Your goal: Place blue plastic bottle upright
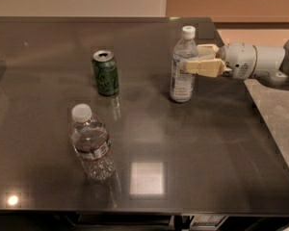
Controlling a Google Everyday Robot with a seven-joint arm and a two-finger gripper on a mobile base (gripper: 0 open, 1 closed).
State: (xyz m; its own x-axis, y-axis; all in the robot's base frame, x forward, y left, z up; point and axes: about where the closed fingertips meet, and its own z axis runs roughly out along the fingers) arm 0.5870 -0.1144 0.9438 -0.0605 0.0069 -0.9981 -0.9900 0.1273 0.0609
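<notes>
The blue plastic bottle [182,78], slim and clear with a white cap and a white-and-blue label, stands upright on the dark table [207,143] at the back right. My gripper [191,57] reaches in from the right at the bottle's upper half. It is open, with one finger behind the bottle and one in front of it, and the bottle's right side lies between them. The bottle's base rests on the table.
A green drink can [105,73] stands upright left of the bottle. A wider crinkled clear bottle with a red-edged label [92,143] stands at the front left. The table's right edge runs just under my arm [260,61].
</notes>
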